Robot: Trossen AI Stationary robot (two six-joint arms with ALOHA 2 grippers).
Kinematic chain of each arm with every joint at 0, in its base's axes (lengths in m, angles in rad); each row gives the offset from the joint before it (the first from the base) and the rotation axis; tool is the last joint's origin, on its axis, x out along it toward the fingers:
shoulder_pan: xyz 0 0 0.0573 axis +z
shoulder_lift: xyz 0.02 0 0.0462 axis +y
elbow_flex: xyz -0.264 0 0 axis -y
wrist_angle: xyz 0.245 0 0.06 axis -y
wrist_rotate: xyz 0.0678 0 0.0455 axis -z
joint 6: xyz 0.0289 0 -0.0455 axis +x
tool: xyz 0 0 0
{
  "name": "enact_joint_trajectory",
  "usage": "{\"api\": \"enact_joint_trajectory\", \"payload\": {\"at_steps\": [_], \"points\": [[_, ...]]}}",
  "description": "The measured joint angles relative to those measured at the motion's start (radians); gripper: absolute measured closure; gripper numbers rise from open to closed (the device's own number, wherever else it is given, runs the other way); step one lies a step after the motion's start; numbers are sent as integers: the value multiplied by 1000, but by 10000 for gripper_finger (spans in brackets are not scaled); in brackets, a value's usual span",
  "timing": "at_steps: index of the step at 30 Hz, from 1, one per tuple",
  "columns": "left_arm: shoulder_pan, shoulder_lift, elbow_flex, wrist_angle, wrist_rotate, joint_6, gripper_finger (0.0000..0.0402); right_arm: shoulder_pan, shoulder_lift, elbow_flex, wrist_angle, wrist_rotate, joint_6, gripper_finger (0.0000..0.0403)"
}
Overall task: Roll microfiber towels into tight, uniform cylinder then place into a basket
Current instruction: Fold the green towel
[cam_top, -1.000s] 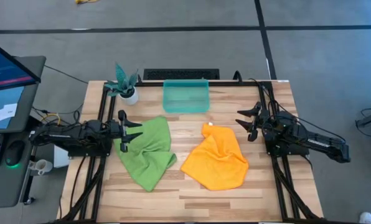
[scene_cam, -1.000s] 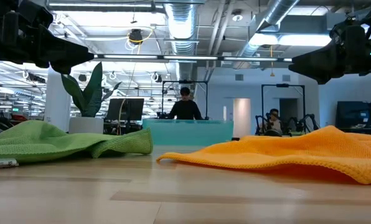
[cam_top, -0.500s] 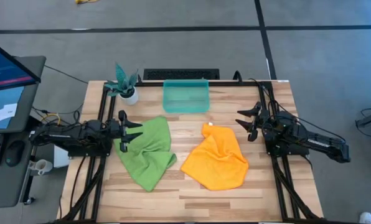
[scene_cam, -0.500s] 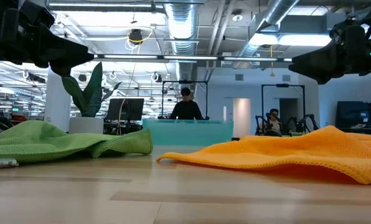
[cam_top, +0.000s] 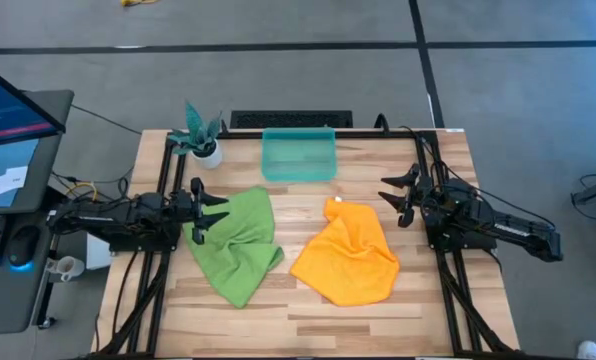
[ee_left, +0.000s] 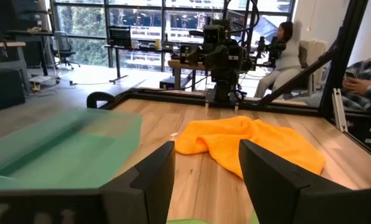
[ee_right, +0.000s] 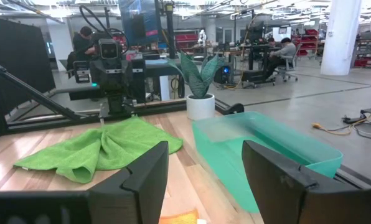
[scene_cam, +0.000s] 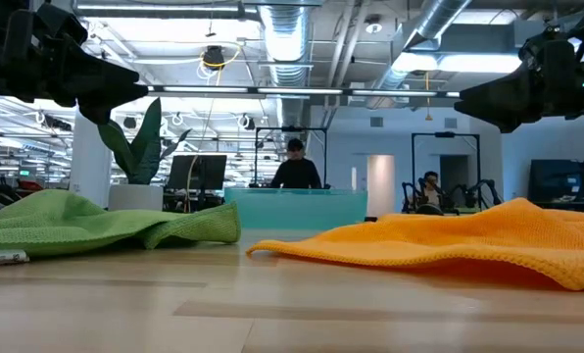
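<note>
A white pot with a teal plant stood at the wooden table's back left corner. A person stood far behind.

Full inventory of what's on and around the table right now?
green towel: 1, lime green, crumpled, table's left half
orange towel: 1, bright orange, crumpled, table's right half
basket: 1, translucent teal, far edge, centre, empty
potted plant: 1, white pot, teal leaves, far left corner
table: 1, light wood
monitor: 1, left of table
left pincer: open, at green towel's left edge
right pincer: open, right of orange towel
</note>
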Motion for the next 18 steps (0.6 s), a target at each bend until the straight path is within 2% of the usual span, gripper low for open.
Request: {"api": "enact_joint_trajectory", "payload": {"at_steps": [10, 18], "points": [[0, 0, 0, 8, -45, -55, 143, 0, 0, 0, 0, 0, 0, 177], [0, 0, 0, 44, -34, -132, 135, 0, 0, 0, 0, 0, 0, 177]]}}
